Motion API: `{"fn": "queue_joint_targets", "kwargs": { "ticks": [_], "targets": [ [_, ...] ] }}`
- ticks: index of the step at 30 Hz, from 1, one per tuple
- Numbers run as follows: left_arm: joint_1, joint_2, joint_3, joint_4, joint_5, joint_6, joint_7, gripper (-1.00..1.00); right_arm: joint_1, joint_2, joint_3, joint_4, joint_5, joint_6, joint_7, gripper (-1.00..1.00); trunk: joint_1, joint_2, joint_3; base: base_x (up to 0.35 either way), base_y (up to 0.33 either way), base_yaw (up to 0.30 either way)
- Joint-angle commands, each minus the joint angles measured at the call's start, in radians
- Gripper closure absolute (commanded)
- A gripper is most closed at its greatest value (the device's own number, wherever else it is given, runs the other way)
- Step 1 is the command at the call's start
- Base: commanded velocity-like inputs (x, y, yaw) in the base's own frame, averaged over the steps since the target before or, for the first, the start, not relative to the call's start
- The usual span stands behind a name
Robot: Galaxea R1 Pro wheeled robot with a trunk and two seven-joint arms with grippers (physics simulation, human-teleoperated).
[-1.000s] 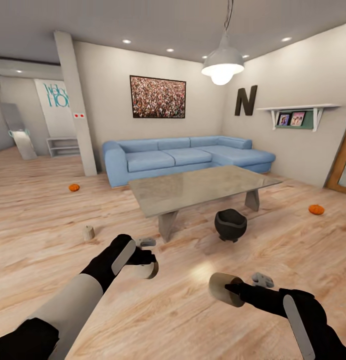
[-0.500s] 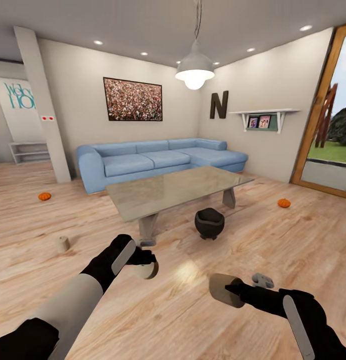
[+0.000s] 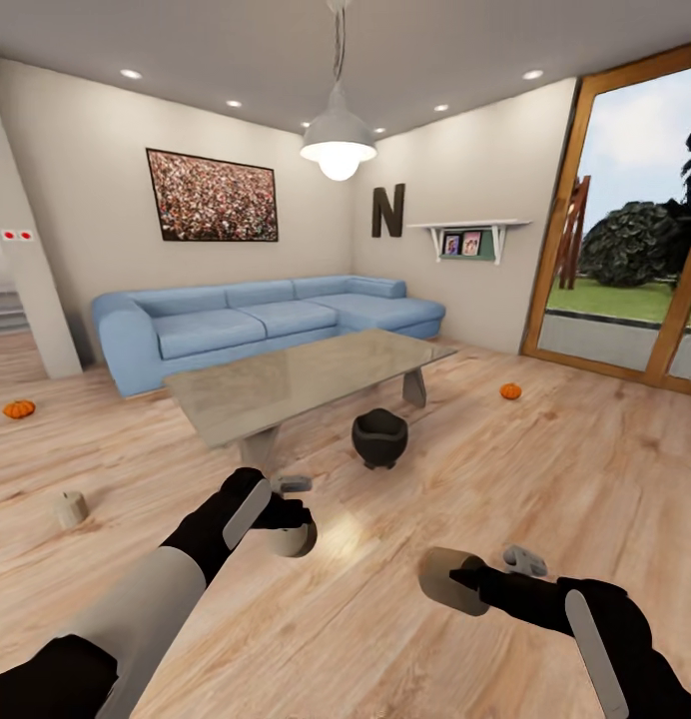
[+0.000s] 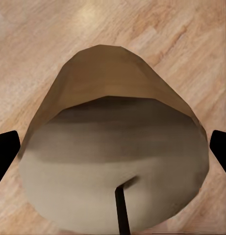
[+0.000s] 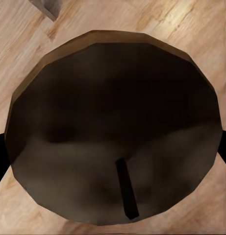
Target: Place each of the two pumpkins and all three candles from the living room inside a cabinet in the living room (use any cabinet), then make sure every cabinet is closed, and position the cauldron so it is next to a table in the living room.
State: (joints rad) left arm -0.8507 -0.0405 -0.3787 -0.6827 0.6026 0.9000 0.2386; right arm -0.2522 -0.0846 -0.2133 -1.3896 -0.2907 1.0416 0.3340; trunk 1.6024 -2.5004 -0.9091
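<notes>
Gripping one candle (image 3: 291, 540) in the left claw (image 3: 286, 529) and another candle (image 3: 447, 580) in the right claw (image 3: 465, 579), the robot faces the table (image 3: 286, 384). A third candle (image 3: 70, 509) stands on the floor at left; the cauldron (image 3: 379, 437) sits just beside the table, pumpkins (image 3: 19, 409) (image 3: 510, 391) well apart.

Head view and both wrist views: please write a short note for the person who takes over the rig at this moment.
Left claw: shut on a candle.
Right claw: shut on a second candle.
Third candle stands on the floor, to the left.
One pumpkin lies on the floor far left, the other pumpkin on the floor right of the table.
Cauldron stands on the floor at the table's near edge.
Done: two candles picked up.
Left: put all five things in a cabinet, close every cabinet, check the cauldron.
</notes>
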Motion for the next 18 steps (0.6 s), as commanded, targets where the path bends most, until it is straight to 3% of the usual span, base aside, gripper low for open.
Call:
{"fn": "queue_joint_targets", "kwargs": {
  "ticks": [1, 18],
  "targets": [
    [-0.001, 0.001, -0.003, -0.001, 0.009, 0.002, 0.011, 1.0, -0.001, 0.0, -0.001, 0.0, -0.002, 0.006, 0.009, 1.0, -0.001, -0.001, -0.001, -0.143, 0.105, -0.291],
    [-0.001, 0.001, -0.004, -0.001, 0.008, 0.002, 0.01, 1.0, -0.001, 0.0, -0.005, 0.002, -0.001, 0.006, 0.008, 1.0, -0.001, -0.001, -0.001, -0.038, 0.028, -0.291]
  ]
}}
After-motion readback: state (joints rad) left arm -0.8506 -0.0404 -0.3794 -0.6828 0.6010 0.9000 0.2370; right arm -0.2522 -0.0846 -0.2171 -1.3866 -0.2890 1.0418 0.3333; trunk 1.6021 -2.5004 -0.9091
